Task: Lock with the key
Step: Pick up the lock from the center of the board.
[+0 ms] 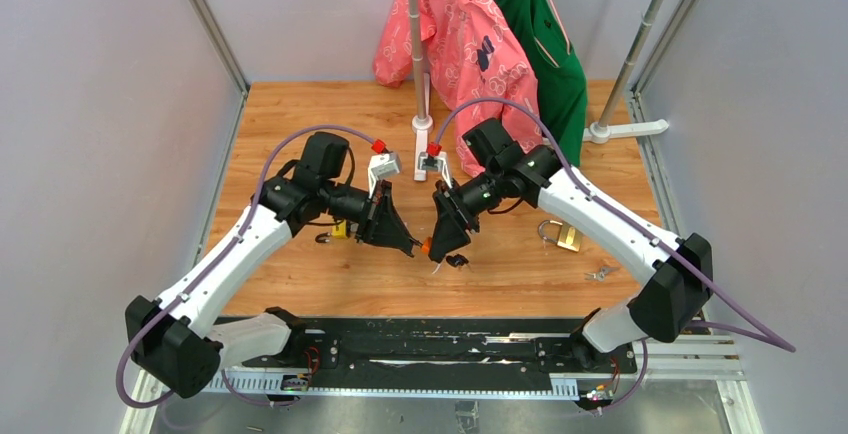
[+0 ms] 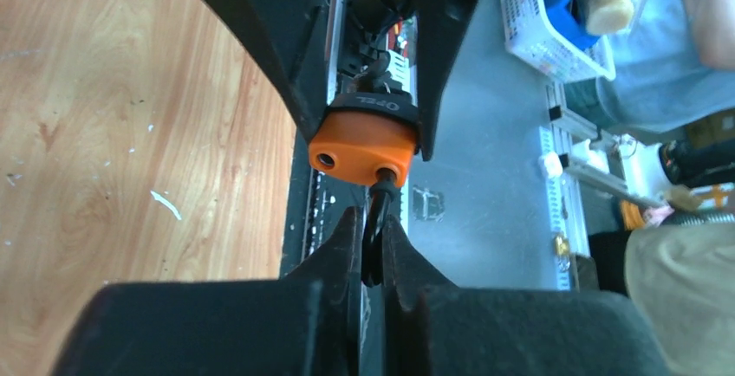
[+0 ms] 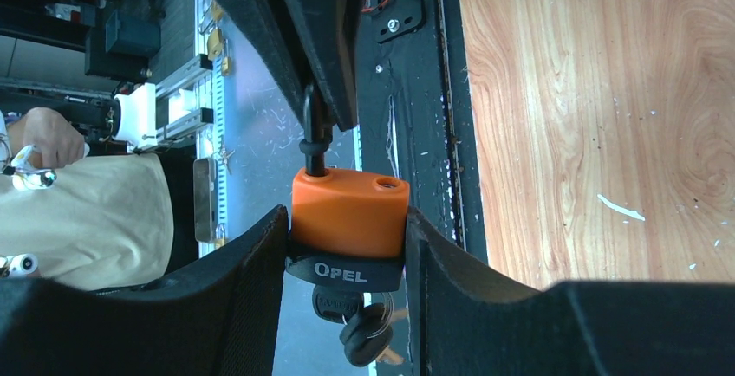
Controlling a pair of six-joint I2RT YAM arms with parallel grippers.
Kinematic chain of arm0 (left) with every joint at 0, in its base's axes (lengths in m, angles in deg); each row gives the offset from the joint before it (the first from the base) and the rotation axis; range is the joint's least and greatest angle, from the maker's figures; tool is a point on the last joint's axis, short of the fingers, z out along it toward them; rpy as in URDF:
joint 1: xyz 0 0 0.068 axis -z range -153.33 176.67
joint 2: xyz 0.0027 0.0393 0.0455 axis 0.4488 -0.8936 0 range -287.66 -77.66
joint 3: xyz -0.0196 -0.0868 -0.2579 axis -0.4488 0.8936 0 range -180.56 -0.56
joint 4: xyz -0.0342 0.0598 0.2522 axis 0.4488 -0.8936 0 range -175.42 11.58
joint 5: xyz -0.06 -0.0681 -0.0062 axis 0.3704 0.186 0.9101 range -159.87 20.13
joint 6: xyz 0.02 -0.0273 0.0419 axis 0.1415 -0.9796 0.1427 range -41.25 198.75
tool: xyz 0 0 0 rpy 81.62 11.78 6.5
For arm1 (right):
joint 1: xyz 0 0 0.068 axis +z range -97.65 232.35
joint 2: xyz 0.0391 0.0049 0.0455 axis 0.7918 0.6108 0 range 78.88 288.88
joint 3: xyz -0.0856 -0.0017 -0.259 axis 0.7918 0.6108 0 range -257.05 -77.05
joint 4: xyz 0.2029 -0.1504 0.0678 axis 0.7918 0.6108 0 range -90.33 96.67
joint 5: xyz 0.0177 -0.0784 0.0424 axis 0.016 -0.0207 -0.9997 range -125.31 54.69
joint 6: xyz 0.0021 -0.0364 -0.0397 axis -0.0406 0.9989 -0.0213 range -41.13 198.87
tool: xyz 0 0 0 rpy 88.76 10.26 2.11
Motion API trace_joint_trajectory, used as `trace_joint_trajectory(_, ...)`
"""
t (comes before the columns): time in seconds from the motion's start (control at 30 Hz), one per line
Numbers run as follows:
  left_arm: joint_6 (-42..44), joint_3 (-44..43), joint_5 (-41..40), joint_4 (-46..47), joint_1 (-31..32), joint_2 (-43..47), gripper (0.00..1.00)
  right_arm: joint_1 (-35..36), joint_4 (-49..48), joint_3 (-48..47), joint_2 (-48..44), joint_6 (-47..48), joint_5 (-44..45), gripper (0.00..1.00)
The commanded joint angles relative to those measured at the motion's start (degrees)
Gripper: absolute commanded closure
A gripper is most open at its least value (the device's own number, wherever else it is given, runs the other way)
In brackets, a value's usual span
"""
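I found the left claw (image 1: 412, 248) clenched on the black shackle (image 2: 375, 216), held above the worktop (image 1: 290, 119) near its middle. The shackle ran lengthwise out of that claw into the orange padlock (image 2: 362, 146) directly to its right. One leg was seated and the second hole vacant; the free leg was hidden inside the claw. The right claw (image 1: 440, 242) was clamped across the padlock body, with the key (image 3: 345, 305) at its far end. I judged that closure needed the claws driven together along that axis.

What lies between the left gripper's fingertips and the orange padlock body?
In the left wrist view, only a short stretch of black metal shackle bridges the left gripper and the orange padlock body.
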Motion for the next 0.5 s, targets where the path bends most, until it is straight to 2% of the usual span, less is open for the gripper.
trace_joint_trajectory(0.0,-1.25,-2.27,-2.51,0.01,0.14,0.18,1.00,-0.57,-4.11,0.67,-2.19,-3.98,-5.47,0.88)
trace_joint_trajectory(0.07,-2.06,-3.43,-4.10,-0.44,0.14,0.60,1.00,-0.55,-5.76,1.03,-2.45,-5.91,-6.14,0.84)
trace_joint_trajectory(0.1,-2.32,-4.27,-4.83,-0.74,0.14,0.75,1.00,-0.55,-6.58,1.15,-2.67,-7.16,-6.10,0.79)
trace_joint_trajectory(0.23,-8.57,-8.05,-10.11,-2.26,-0.56,0.72,1.00,-0.59,-9.12,0.47,-4.75,-12.42,-3.51,0.47)
trace_joint_trajectory(0.27,-11.20,-8.83,-12.10,-2.15,-0.83,0.68,1.00,-0.58,-9.51,0.14,-5.78,-13.50,-1.82,0.31)
trace_joint_trajectory(0.3,-13.65,-9.46,-13.17,-2.09,-0.95,0.71,1.00,-0.60,-9.98,-0.36,-6.86,-14.55,0.10,0.26)
trace_joint_trajectory(0.47,-24.27,-12.31,-15.84,-0.34,-0.96,3.48,1.00,-0.72,-12.11,-1.66,-13.02,-17.70,14.97,0.17)
